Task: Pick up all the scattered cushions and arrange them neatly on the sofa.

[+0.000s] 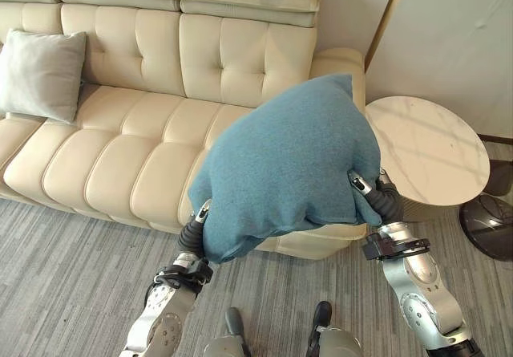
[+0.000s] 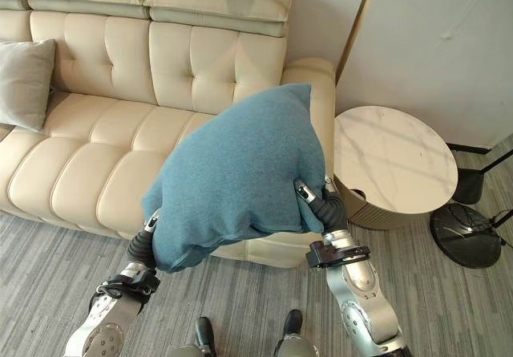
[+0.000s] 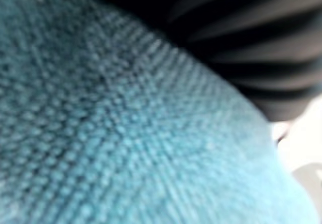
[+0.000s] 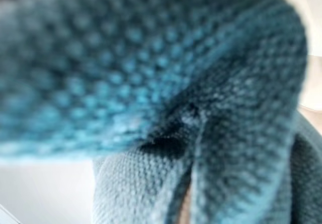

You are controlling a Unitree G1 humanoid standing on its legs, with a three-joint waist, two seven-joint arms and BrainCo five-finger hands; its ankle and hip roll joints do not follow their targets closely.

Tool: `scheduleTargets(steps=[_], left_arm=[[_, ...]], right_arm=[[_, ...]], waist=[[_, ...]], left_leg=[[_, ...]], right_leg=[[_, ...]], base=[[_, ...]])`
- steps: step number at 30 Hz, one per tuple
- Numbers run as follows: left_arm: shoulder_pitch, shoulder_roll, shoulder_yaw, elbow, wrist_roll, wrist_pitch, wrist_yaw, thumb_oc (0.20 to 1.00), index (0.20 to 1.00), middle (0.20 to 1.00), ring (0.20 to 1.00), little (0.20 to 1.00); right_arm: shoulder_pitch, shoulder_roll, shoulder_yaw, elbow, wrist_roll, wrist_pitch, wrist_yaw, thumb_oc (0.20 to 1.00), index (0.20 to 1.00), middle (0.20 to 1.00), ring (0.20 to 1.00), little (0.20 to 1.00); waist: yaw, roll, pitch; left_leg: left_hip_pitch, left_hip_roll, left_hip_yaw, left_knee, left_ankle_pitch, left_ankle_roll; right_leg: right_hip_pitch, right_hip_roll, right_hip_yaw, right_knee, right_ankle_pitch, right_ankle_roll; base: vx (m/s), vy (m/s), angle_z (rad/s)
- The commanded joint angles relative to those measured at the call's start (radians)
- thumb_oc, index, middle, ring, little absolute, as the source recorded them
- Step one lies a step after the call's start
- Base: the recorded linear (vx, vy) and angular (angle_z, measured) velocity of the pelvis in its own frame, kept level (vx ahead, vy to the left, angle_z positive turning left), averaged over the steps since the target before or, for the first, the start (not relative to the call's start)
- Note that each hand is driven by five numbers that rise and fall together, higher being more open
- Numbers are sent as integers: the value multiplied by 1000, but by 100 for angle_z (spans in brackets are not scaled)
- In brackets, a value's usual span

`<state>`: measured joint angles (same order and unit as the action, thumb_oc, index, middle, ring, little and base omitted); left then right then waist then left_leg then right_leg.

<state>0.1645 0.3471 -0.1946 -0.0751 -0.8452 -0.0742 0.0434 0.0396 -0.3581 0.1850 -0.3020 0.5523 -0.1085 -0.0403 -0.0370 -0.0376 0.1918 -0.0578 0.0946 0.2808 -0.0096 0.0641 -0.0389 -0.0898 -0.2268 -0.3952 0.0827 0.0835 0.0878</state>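
So a big teal cushion is being held up between both hands, off the floor and in front of the right end of the cream sofa. The right hand is pressed into the cushion's lower right edge, with a silver finger seen curled over the fabric there, so it's clamped on the cushion. The left hand is tucked in at the lower left corner of the cushion, and its fingers are mostly buried under the fabric, so whether they're curled or flat can't be told. In the left wrist view the knitted teal weave is seen right up against the camera, with the dark ribbed cover beside it. In the right wrist view the same teal fabric is seen bunched into a fold right by the hand.

Beyond the hands, the cushion's top corner is seen reaching up over the sofa's right armrest. A grey cushion is propped upright against the sofa's backrest, well away to the left of the left hand, on the far seat. A round marble-topped side table is seen just to the right of the right hand, beside the armrest. Grey carpet is spread under the arms, in front of the sofa
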Motion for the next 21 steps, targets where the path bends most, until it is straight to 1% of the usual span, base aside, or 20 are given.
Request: scheduleTargets(steps=[1, 2, 3, 4, 5, 7, 8, 9, 10, 11, 13, 14, 15, 16, 17, 18, 19, 20, 21], left_arm=[[-88, -13, -27, -216, 34, -78, -123, 200, 200, 200, 200, 200], [-99, -9, -34, -209, 39, -77, -126, 200, 200, 200, 200, 200], [-99, -9, -34, -209, 39, -77, -126, 200, 200, 200, 200, 200], [-104, -9, -36, -206, 39, -77, -127, 200, 200, 200, 200, 200], [-108, -8, -42, -205, 44, -75, -130, 200, 200, 200, 200, 200], [-111, -13, -48, -198, 42, -72, -136, 200, 200, 200, 200, 200], [-116, -14, -51, -193, 42, -69, -137, 200, 200, 200, 200, 200], [-116, -14, -51, -193, 42, -69, -137, 200, 200, 200, 200, 200], [-135, -21, -61, -185, 41, -71, -136, 200, 200, 200, 200, 200], [-144, -24, -66, -180, 44, -72, -136, 200, 200, 200, 200, 200], [-161, -31, -78, -173, 57, -75, -135, 200, 200, 200, 200, 200], [-167, -37, -82, -179, 46, -72, -146, 200, 200, 200, 200, 200], [-167, -40, -85, -183, 47, -74, -152, 200, 200, 200, 200, 200], [-165, -52, -90, -188, 31, -72, -163, 200, 200, 200, 200, 200], [-165, -52, -91, -189, 31, -72, -163, 200, 200, 200, 200, 200], [-162, -57, -92, -194, 27, -72, -170, 200, 200, 200, 200, 200], [-157, -58, -91, -196, 22, -72, -179, 200, 200, 200, 200, 200], [-152, -59, -90, -198, 16, -73, -182, 200, 200, 200, 200, 200], [-142, -64, -85, -197, 10, -77, -178, 200, 200, 200, 200, 200]], right_arm=[[-72, 48, 66, -88, -13, -61, 74, 200, 200, 200, 200, 200], [-63, 58, 56, -82, -19, -62, 71, 200, 200, 200, 200, 200], [-63, 58, 56, -81, -19, -62, 71, 200, 200, 200, 200, 200], [-56, 60, 49, -78, -22, -62, 70, 200, 200, 200, 200, 200], [-52, 61, 46, -78, -24, -65, 70, 200, 200, 200, 200, 200], [-49, 60, 38, -82, -19, -69, 74, 200, 200, 200, 200, 200], [-49, 60, 35, -84, -13, -72, 76, 200, 200, 200, 200, 200], [-49, 59, 35, -84, -13, -72, 76, 200, 200, 200, 200, 200], [-44, 57, 27, -85, -7, -79, 81, 200, 200, 200, 200, 200], [-41, 54, 24, -83, -8, -81, 81, 200, 200, 200, 200, 200], [-30, 49, 22, -86, -10, -84, 83, 200, 200, 200, 200, 200], [-15, 47, 17, -97, -6, -84, 83, 200, 200, 200, 200, 200], [-10, 45, 11, -104, 2, -89, 92, 200, 200, 200, 200, 200], [-5, 34, -1, -104, 3, -97, 87, 200, 200, 200, 200, 200], [-4, 33, -1, -104, 4, -97, 87, 200, 200, 200, 200, 200], [0, 29, -4, -110, 5, -95, 93, 200, 200, 200, 200, 200], [2, 25, -3, -114, 12, -93, 101, 200, 200, 200, 200, 200], [2, 16, 0, -115, 17, -92, 104, 200, 200, 200, 200, 200], [-4, -1, 7, -111, 23, -92, 110, 200, 200, 200, 200, 200]], waist=[[-3, -27, -19], [-17, -26, -14], [-17, -26, -14], [-28, -22, -14], [-36, -20, -14], [-45, -21, -15], [-49, -23, -14], [-50, -22, -14], [-66, -24, -2], [-75, -26, 3], [-89, -30, 5], [-97, -33, 4], [-101, -36, -1], [-113, -31, -16], [-115, -30, -15], [-127, -26, -24], [-132, -23, -31], [-134, -19, -31], [-126, -23, -23]], left_leg=[[26, -23, -19, -24, -121, 16], [21, -47, -62, -26, -123, 32], [21, -47, -62, -26, -123, 32], [21, -57, -84, -30, -122, 39], [20, -67, -101, -32, -123, 45], [20, -91, -132, -35, -123, 53], [23, -102, -141, -39, -123, 54], [23, -101, -143, -39, -125, 54], [36, -120, -169, -39, -133, 53], [50, -132, -184, -39, -143, 51], [75, -151, -209, -30, -164, 46], [89, -161, -227, -17, -182, 45], [99, -168, -231, -8, -194, 46], [119, -164, -234, 16, -226, 38], [119, -163, -235, 18, -228, 37], [128, -156, -229, 50, -255, 28], [127, -148, -219, 100, -262, 15], [117, -143, -210, 160, -253, 1], [68, -133, -190, 308, -206, -30]], right_leg=[[-27, -3, 97, 14, -71, 67], [-50, 26, 199, 53, -83, 64], [-51, 26, 199, 54, -84, 64], [-62, 65, 264, 61, -105, 59], [-70, 106, 312, 61, -123, 54], [-90, 174, 363, 45, -130, 37], [-114, 203, 373, 36, -122, 29], [-114, 204, 371, 37, -123, 28], [-168, 242, 363, 25, -106, 27], [-190, 251, 346, 15, -93, 31], [-211, 249, 311, 6, -82, 37], [-184, 244, 300, -10, -87, 30], [-173, 244, 305, -6, -84, 19], [-144, 239, 301, -1, -92, 1], [-142, 239, 299, -2, -93, 1], [-126, 236, 295, 2, -102, -9], [-108, 233, 292, 4, -113, -17], [-85, 233, 291, 2, -119, -24], [-47, 233, 298, -8, -127, -41]], base=[[-76, 234, 26], [-67, 160, 41], [42, 156, 69], [68, 111, 110], [118, 153, 85], [141, 112, 68], [104, 57, 81], [172, 61, 75], [202, 52, 61], [288, 57, 65], [277, 2, 55], [300, -29, 42], [410, -67, 76], [298, -52, 90], [333, -72, 125], [255, -64, 88], [344, -72, 57], [351, -75, 28], [294, -61, 28]])
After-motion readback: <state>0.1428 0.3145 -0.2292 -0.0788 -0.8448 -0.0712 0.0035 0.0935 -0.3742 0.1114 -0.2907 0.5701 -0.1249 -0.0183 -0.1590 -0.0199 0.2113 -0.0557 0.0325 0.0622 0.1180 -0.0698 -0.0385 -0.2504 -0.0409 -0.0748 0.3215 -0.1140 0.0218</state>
